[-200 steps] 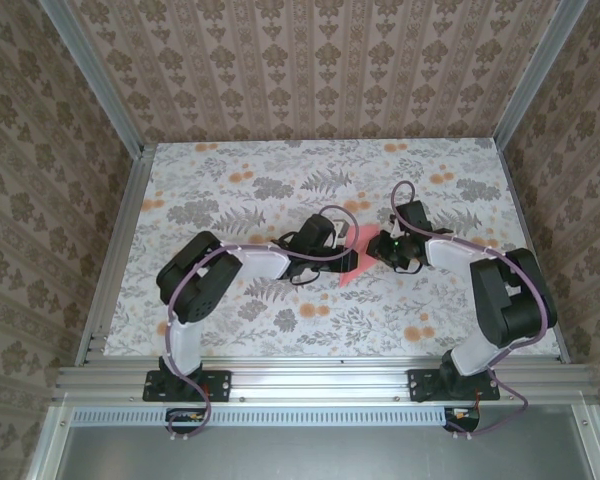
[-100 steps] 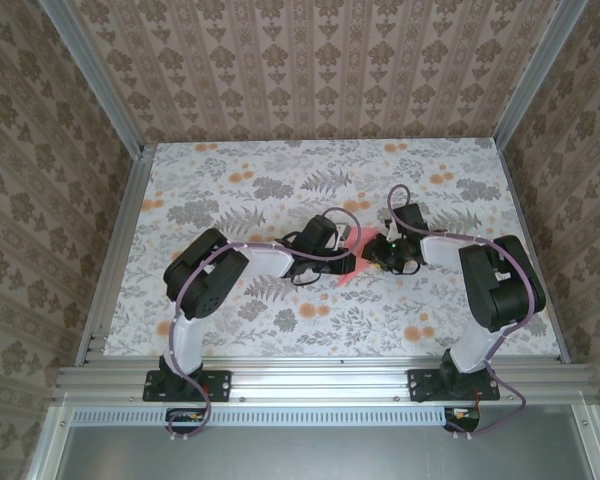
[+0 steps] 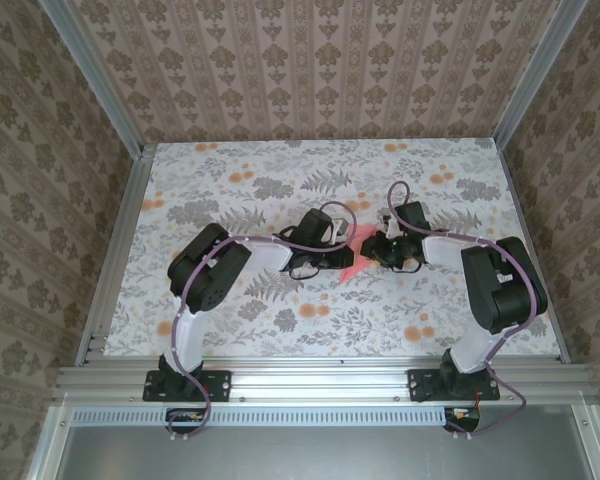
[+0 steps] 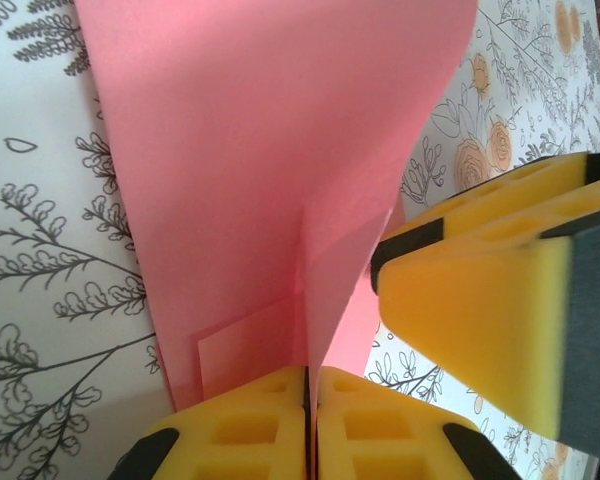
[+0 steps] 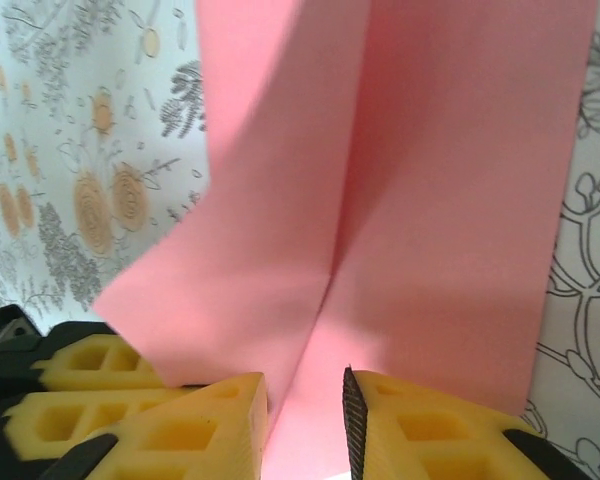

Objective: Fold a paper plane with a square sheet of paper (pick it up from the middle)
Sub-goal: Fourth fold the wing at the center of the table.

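The table, covered in a floral print, was observed to fill the middle of the overhead view, with patterned walls on three sides. The left arm was seen to reach in from lower left and the right arm from lower right, both wrists brought close together just right of the table's centre.

The square sheet of paper, pink-red, was located between the two wrists at that spot. In the left wrist view the sheet was noted to carry a raised fold that ran down to the bottom edge of the frame. In the right wrist view the sheet was marked by a lengthwise crease.

The left gripper was found pinched tight on that raised fold, its yellow fingers pressed together. The right gripper was found narrowly parted, with the crease led into the gap; contact with the paper could not be determined.
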Controlling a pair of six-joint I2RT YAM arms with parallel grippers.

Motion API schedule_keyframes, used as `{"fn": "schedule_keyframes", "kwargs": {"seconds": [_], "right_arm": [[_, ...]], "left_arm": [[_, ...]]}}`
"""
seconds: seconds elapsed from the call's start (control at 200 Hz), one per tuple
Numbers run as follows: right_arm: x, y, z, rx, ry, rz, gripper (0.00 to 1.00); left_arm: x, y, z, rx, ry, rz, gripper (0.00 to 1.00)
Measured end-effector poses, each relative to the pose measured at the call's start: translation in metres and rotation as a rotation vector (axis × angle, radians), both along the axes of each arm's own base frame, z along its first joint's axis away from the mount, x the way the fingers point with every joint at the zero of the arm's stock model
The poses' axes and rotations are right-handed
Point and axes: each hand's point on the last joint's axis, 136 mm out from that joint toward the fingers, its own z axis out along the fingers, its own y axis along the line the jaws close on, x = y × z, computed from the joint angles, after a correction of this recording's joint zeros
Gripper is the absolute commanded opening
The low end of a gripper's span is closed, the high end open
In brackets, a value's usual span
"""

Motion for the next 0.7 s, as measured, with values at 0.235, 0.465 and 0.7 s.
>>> {"fn": "schedule_keyframes", "kwargs": {"seconds": [0.235, 0.465, 0.7], "right_arm": [[0.013, 0.005, 0.012, 0.011, -0.042, 0.024, 0.29], [0.015, 0.006, -0.004, 0.000, -0.005, 0.035, 0.29], [0.017, 0.004, -0.014, -0.025, 0.046, 0.035, 0.29]], "left_arm": [[0.002, 0.002, 0.001, -0.012, 0.015, -0.002, 0.18], [0.004, 0.004, 0.002, -0.015, 0.017, 0.000, 0.20], [0.003, 0.004, 0.002, -0.018, 0.019, -0.003, 0.22]]}}
